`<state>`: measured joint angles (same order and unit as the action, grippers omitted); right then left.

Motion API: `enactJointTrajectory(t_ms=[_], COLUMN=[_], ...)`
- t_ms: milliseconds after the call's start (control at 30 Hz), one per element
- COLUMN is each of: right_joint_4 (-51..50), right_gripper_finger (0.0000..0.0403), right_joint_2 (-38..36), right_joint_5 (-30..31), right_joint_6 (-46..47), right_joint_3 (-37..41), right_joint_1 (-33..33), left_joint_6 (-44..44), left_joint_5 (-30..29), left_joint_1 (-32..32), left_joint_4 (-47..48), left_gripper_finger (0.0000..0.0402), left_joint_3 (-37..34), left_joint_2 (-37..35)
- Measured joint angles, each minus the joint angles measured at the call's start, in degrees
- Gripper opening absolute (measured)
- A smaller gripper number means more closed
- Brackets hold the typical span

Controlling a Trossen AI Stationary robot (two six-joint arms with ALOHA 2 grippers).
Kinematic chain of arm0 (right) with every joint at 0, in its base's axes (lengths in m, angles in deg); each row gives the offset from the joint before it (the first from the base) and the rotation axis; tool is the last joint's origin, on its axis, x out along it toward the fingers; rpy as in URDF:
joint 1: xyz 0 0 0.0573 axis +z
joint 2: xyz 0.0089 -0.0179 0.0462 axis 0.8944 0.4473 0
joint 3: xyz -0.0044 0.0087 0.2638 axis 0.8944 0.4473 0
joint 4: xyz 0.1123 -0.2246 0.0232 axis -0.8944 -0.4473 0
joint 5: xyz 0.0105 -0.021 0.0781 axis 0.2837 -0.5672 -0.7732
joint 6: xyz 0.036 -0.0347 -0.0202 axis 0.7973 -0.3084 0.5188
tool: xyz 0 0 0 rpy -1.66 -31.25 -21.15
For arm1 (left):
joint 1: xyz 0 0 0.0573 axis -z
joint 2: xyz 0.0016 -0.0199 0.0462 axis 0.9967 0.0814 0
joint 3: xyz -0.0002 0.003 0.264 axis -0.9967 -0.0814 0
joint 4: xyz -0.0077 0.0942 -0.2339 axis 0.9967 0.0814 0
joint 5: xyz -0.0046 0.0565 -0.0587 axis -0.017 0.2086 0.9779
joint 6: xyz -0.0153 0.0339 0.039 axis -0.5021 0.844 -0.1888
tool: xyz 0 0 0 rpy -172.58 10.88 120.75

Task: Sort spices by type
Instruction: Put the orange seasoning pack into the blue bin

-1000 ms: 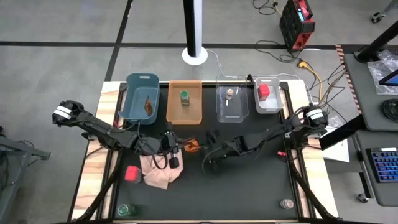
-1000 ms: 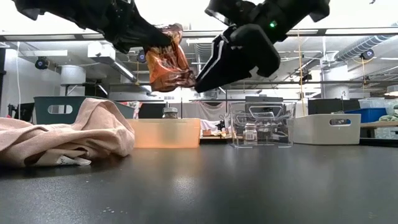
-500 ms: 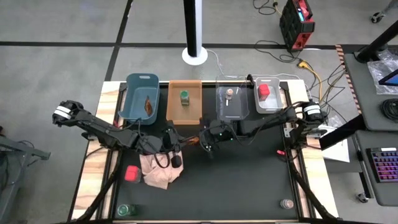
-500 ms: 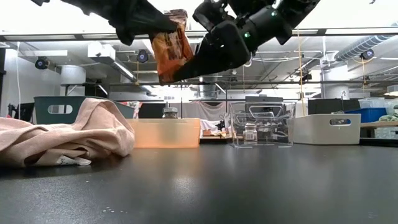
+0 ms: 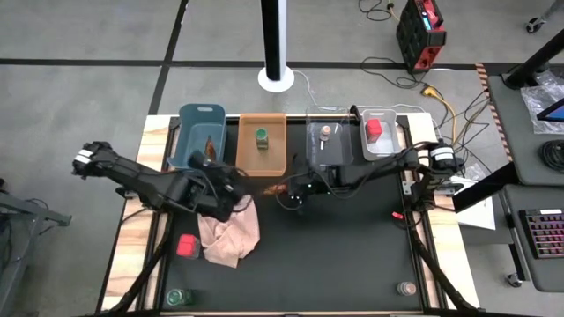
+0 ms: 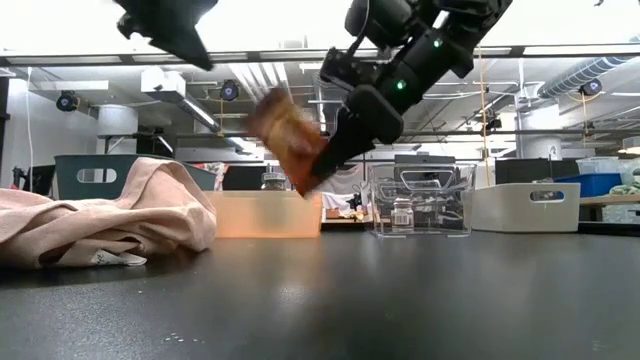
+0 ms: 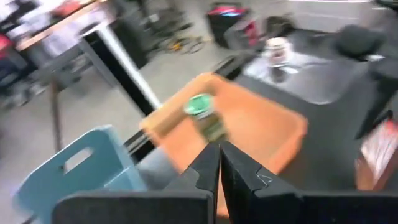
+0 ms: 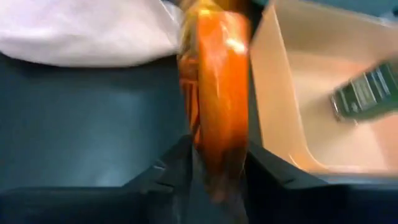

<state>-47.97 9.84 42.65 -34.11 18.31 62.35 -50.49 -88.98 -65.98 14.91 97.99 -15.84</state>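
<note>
High view: right gripper (image 5: pixel 280 189) is holding a foil packet (image 5: pixel 273 188) just in front of the orange bin (image 5: pixel 262 164), jaws closed narrow on it. Left gripper (image 5: pixel 231 187) is sitting beside the pink cloth (image 5: pixel 229 235), well apart from the packet, jaws fully closed, holding nothing. Green-capped jar (image 5: pixel 262 138) is sitting in the orange bin, another packet (image 5: pixel 210 145) in the blue bin (image 5: pixel 199 116), a tan-lidded jar (image 5: pixel 326 133) in the clear bin (image 5: pixel 345 157), a red container (image 5: pixel 374 129) in the white bin (image 5: pixel 396 139). Loose items: red container (image 5: pixel 186 245) beside the cloth, green jar (image 5: pixel 178 298) and tan jar (image 5: pixel 406 288) at the near edge, all well apart from both grippers.

Low view: packet (image 6: pixel 288 140) is hanging tilted off the right jaws, clear of the table (image 6: pixel 400 300), above the orange bin (image 6: pixel 262 213).

Left wrist view: fingers (image 7: pixel 209 167) are pressing together, empty; green jar (image 7: pixel 204 116) in the orange bin (image 7: pixel 273 134) ahead of them.

Right wrist view: packet (image 8: pixel 215 87) is pinched edge-on between the fingers (image 8: pixel 171 168), orange bin (image 8: pixel 298 99) beside it, cloth (image 8: pixel 93 31) beyond.
</note>
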Motion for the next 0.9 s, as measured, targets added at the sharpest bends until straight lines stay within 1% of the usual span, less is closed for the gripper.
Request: enactJointTrajectory(t_ms=[67,133,200,233,333,433,533,633,700,800,900], right_joint_4=[-0.09,0.18,0.44,0.44,0.6,0.13,0.14,1.58,3.32,8.15,18.1], right_gripper_finger=[0.0122,0.0131,0.0135,0.0136,0.0133,0.0121,0.0103,0.0081,0.0064,0.0038,0.0015], right_joint_2=[0.0,0.0,0.0,0.0,0.0,-0.07,-0.11,0.2,0.51,0.98,1.82], right_joint_5=[0.25,0.19,0.01,-0.03,0.02,0.05,-0.11,-1.87,-3.23,-3.02,-3.0], right_joint_6=[-0.01,-0.61,-1.43,-1.88,-2.11,-2.11,-2.11,-2.13,-2.42,-0.73,2.2], right_joint_3=[0.26,0.3,0.3,0.3,0.3,0.3,0.3,0.62,1.73,4.69,8.68], right_joint_1=[-0.19,-0.15,-0.07,-0.05,-0.09,-0.12,-0.09,-0.09,-0.09,0.0,0.2], left_joint_6=[-8.42,-16.2,-21.26,-22.38,-22.92,-21.98,-18.24,-15.78,-15.3,-15.7,-15.33], left_joint_5=[-0.73,-0.68,-0.68,-0.66,0.16,2.69,6.19,6.8,6.81,6.11,2.8], left_joint_1=[-0.14,-0.53,-0.53,-0.4,-0.23,-0.12,0.87,2.74,4.31,7.56,12.01], left_joint_4=[8.25,14.26,17.77,17.95,16.51,13.61,8.93,5.77,5.38,5.3,4.98], left_gripper_finger=[0.0001,0.0001,0.0001,0.0,0.0,0.0,0.0,0.0,0.0,0.0,0.0], left_joint_3=[-0.09,-0.63,-1.43,-1.86,-3.05,-3.65,-4.02,-4.05,-4.05,-4.05,-4.08], left_joint_2=[-0.82,-1.54,-2.36,-2.73,-3.53,-3.44,-2.55,-1.68,-1.58,-1.6,-1.49])
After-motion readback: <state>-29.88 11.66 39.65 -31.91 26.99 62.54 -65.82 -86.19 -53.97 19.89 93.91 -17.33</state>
